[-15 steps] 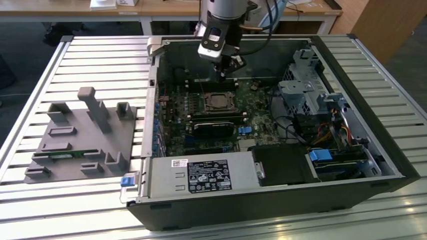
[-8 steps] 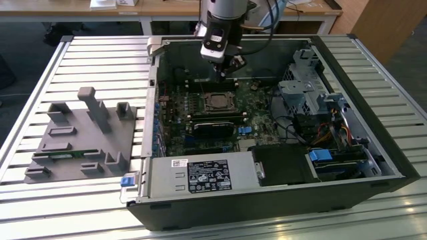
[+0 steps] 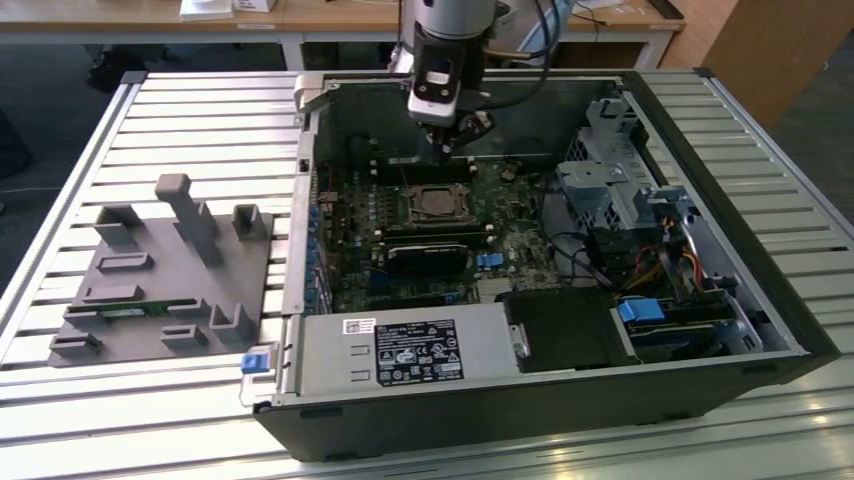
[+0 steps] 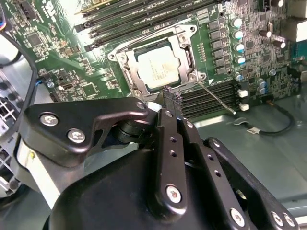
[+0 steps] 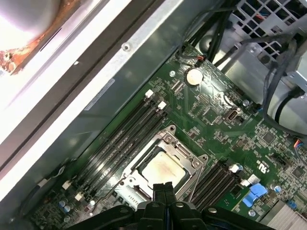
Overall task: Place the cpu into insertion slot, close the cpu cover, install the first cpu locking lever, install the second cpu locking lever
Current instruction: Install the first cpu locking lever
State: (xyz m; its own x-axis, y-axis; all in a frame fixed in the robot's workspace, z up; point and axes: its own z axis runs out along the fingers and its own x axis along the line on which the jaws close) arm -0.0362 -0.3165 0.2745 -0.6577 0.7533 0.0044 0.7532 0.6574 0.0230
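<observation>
The cpu (image 4: 159, 67) lies in the insertion slot (image 3: 434, 203) on the green board, its pale metal top showing. The cpu cover (image 4: 185, 48) lies flat around it as a silvery frame. A thin metal locking lever (image 4: 217, 99) sticks out from one socket corner across the black memory slots. My gripper (image 4: 171, 94) hangs just above the board beside that corner, fingers pressed together with nothing between them. In the first wrist view the cpu (image 5: 163, 167) sits right beyond the shut fingertips (image 5: 169, 188). In the exterior view the gripper (image 3: 446, 152) hovers inside the case behind the socket.
The open computer case (image 3: 747, 300) walls in the board, with a drive cage and cables (image 3: 627, 190) at the exterior view's right and a power supply (image 3: 400, 352) in front. A grey fixture block (image 3: 167, 270) stands on the slatted table at the left.
</observation>
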